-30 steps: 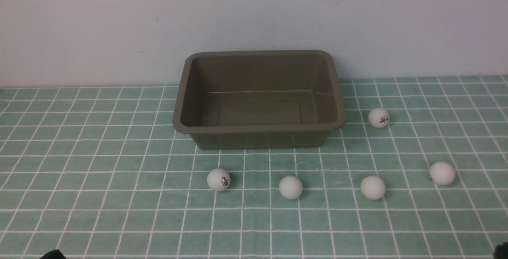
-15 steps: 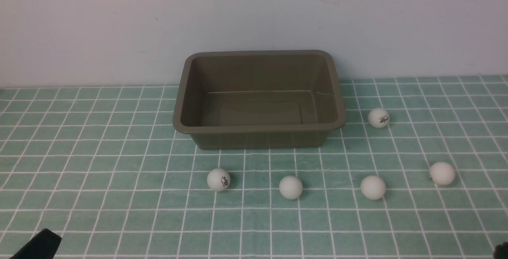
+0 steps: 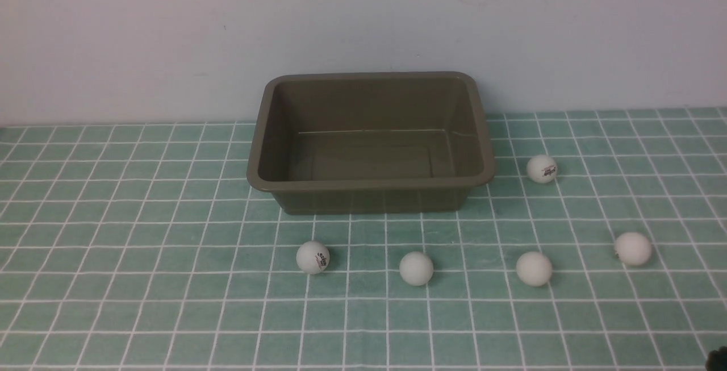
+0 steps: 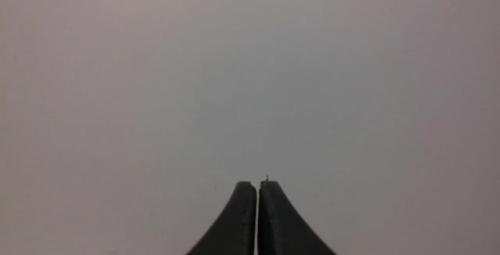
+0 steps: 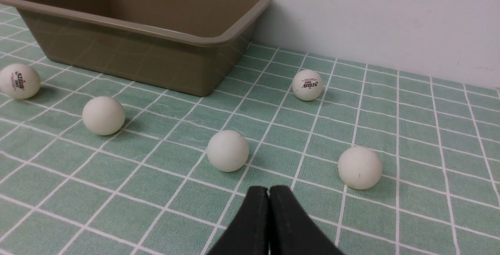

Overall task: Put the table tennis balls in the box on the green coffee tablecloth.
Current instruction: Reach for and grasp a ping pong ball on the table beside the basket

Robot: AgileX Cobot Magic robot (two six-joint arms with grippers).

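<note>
The olive-brown box [image 3: 369, 182] stands empty at the back middle of the green coffee tablecloth [image 3: 142, 234]. Several white table tennis balls lie on the cloth: three in a row in front of the box [image 3: 312, 257] [image 3: 416, 269] [image 3: 534, 269], and two to its right [image 3: 633, 248] [image 3: 542, 169]. My right gripper [image 5: 268, 188] is shut and empty, low over the cloth. Two balls [image 5: 227, 150] [image 5: 359, 168] lie just ahead of it, and the box [image 5: 218, 41] is beyond them. My left gripper [image 4: 258, 182] is shut and empty, facing a blank grey surface.
A pale wall [image 3: 363, 24] rises directly behind the box. Only a dark sliver of my right arm [image 3: 719, 358] shows in the front view, at the bottom right corner. The cloth reaches the left, right and bottom edges of that view.
A dark part of my left arm rose into the bottom left corner of the front view half a second ago and has left it now. Balls and box have not moved.
</note>
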